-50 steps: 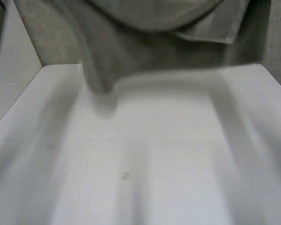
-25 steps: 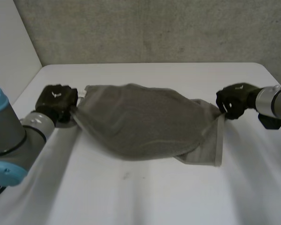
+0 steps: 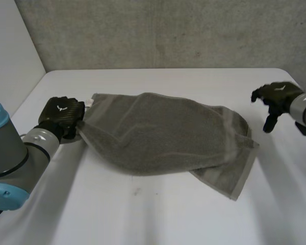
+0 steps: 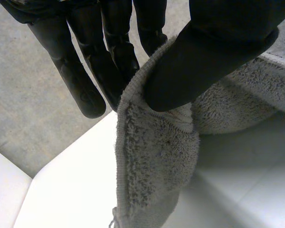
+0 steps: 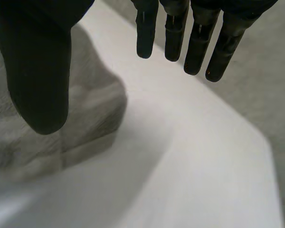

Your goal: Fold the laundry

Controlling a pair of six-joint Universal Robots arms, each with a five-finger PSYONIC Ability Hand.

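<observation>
Pinching one corner of a grey terry towel (image 3: 163,133), the left robot hand (image 3: 61,113) sits at the 9 o'clock side of the tabletop (image 3: 158,214). In its wrist view the thumb (image 4: 213,57) presses the hemmed edge of the cloth against the straight fingers (image 4: 109,52), so this robot hand is grasping the towel. The corner bunches up between them and the rest of the cloth falls away below the palm onto the white surface. The left arm (image 3: 13,153), grey with a light-blue cap, comes in from about 8 o'clock.

The right robot hand (image 3: 275,97) hovers at 3 o'clock, apart from the cloth. Its fingers (image 5: 199,42) hang straight and spread with the thumb (image 5: 38,71) wide of them, and they hold nothing. The nearest end of the towel lies just beyond that thumb.

The towel lies rumpled and doubled over on itself near the middle of the tabletop. Its long axis runs from 9 o'clock towards 3 to 4 o'clock, with the pinched corner at the 9 o'clock end. At the other end a loose flap with a hemmed border points towards 5 o'clock.

The tabletop is white, with a few small dark specks towards 6 o'clock. A rough grey wall (image 3: 168,30) stands behind it at 12 o'clock, and a plain pale panel (image 3: 10,66) rises at 10 o'clock.
</observation>
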